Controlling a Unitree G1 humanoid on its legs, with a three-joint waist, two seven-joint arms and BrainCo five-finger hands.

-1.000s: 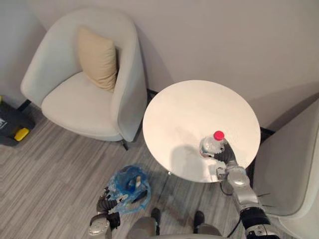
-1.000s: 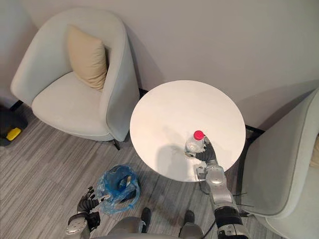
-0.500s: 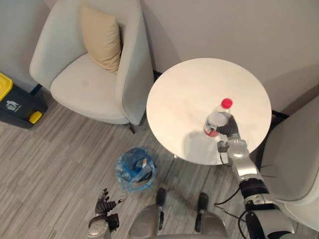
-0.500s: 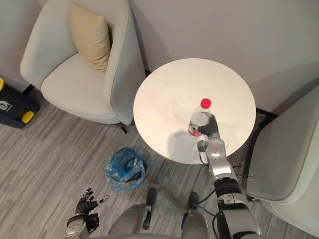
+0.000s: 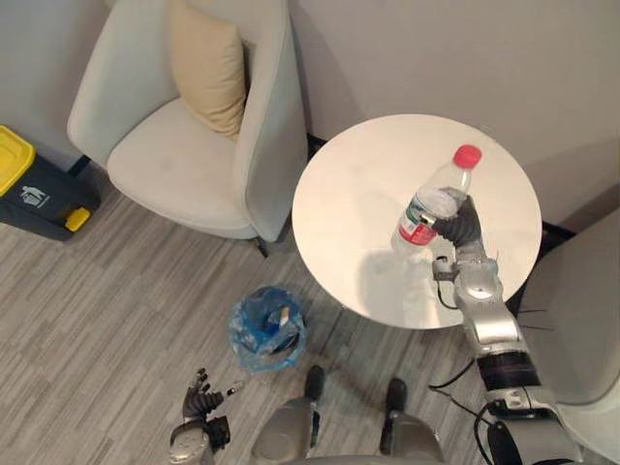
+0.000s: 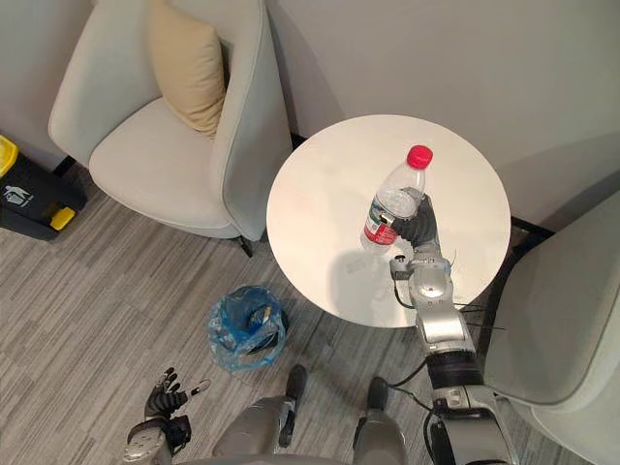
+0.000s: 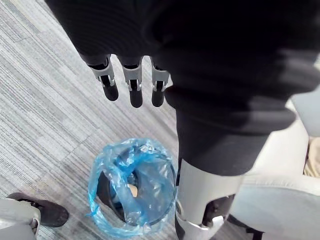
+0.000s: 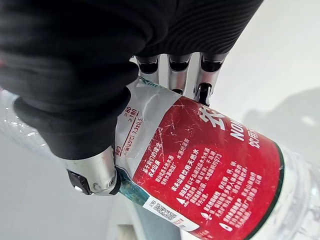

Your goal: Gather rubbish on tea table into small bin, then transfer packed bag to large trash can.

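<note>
The right hand (image 5: 459, 225) has its fingers (image 8: 178, 75) curled round the labelled middle of the plastic bottle (image 5: 429, 206), held tilted above the desk (image 5: 358, 184); the bottle seems light, soft-walled and slippery, so this mid-body hold suits it, while the left hand (image 5: 199, 405) hangs relaxed near the small bin (image 5: 266, 329).

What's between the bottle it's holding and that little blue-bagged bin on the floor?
In the left eye view, bare table, then bare floor, separate bottle and bin.

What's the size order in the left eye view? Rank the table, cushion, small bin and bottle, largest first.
1. table
2. cushion
3. small bin
4. bottle, though the right hand holds it up nearer the camera, so bin versus bottle is unsure.
</note>
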